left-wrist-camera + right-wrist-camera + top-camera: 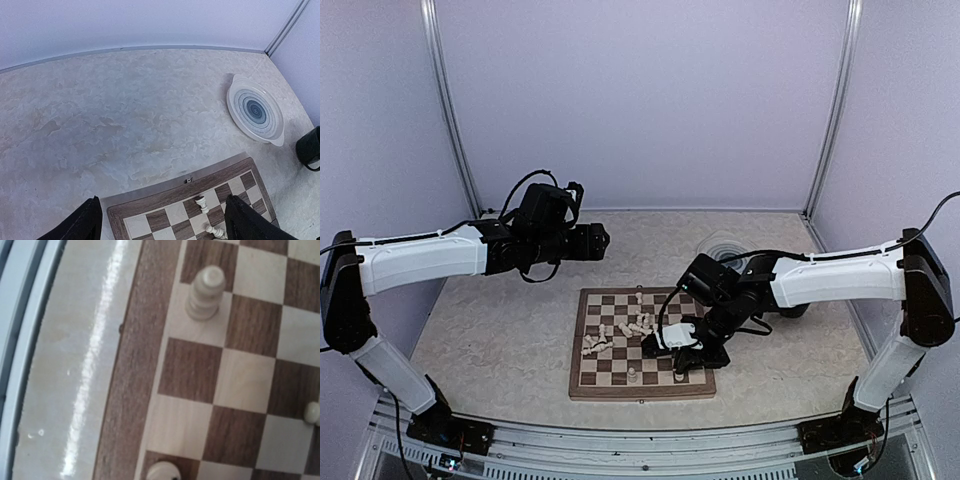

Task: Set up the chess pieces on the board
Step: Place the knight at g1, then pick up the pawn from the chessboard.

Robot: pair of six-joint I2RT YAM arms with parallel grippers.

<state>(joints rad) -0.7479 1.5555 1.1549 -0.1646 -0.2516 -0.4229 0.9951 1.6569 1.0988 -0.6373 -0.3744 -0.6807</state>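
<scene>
The board lies in the middle of the table. Several pale chess pieces lie tumbled near its centre; one stands at the near edge and one at the far edge. My right gripper is down low over the board's near right corner. Its fingers are out of its wrist view, which shows an upright piece and the top of another piece at the bottom edge. My left gripper hangs open above the board's far edge, with nothing between its fingers.
A round grey-ringed plate sits on the table behind the board's right side. The booth walls close in the back and both sides. The right arm's white forearm reaches across from the right.
</scene>
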